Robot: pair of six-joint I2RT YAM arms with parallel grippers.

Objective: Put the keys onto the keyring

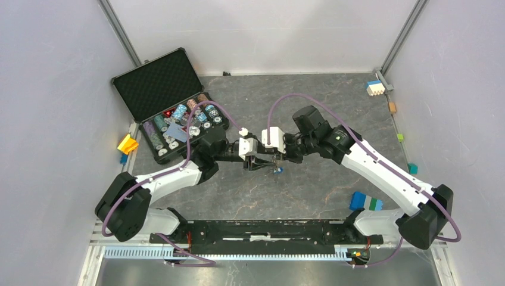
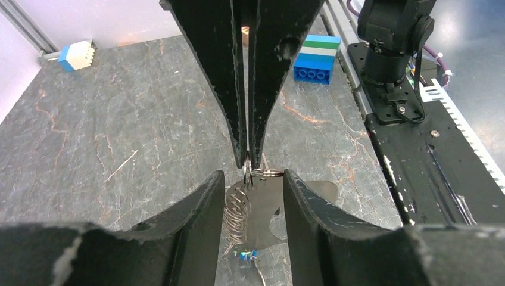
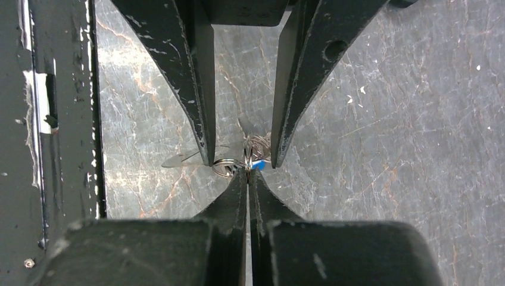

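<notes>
Top view, centre of frame: both arms met tip to tip over the table point(image 1: 309, 113). On the left, the L pincer point(image 2: 251, 180) had its fingers spread w/ a clear gap, gripping nothing. The metal bunch hung betw. them, held by the R pincer.

In that gap was the keyring point(image 2: 237, 210). Its coiled, chain-like stretch ran lengthwise down the lower centre of the left wrist view, roughly along the L pincer's own axis. Judging by its shadow, it was lifted off the table. A blue-tagged key point(image 3: 258, 164) sat right at the bunch; can't tell whether it was threaded on.

On the right, the R pincer point(image 2: 249, 158) was pressed together, pinching thin wire at the keyring's upper end. So the R arm carried it, and the L arm looked free to fetch a key.
</notes>
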